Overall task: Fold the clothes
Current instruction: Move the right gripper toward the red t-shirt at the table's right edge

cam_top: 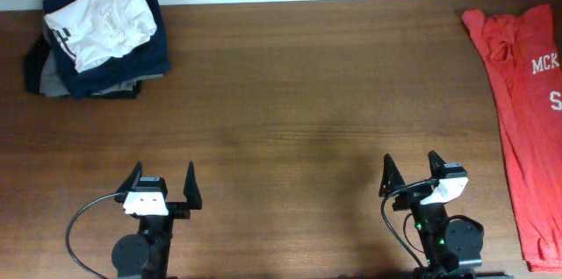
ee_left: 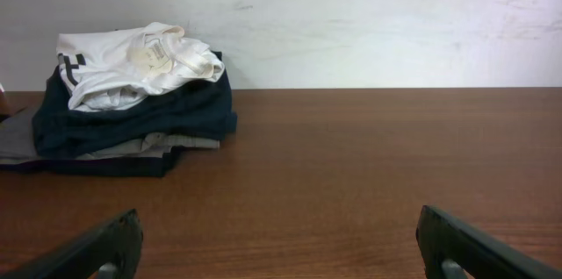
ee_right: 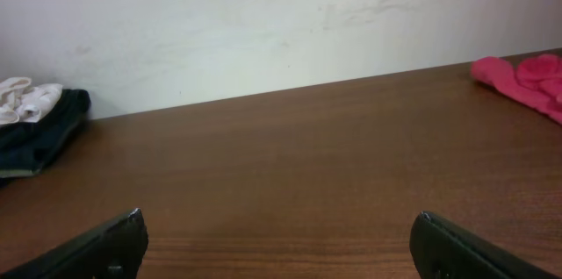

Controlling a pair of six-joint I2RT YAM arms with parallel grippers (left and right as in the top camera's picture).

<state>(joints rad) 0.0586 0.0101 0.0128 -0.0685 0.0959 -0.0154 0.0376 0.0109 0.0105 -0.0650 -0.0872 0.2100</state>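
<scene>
Both arms are parked at the near edge of the surface (cam_top: 290,95). The left tool (cam_top: 163,174) has its fingers (ee_left: 97,248) spread wide, nothing between them and touching nothing. Same with the right tool (cam_top: 410,165): wide open and holding nothing, just bare wood in front of it. The red-orange t-shirt (cam_top: 527,130) lies along the far right side, laid out flat-ish with some wrinkles near the collar and white letters "MCK" showing. It's well apart from both tools. It runs off the edge of the overhead view, so I can't tell how it's lying over there. In the far left corner a white garment (cam_top: 101,20) sits crumpled on a navy and grey stack (cam_top: 132,64).
</scene>
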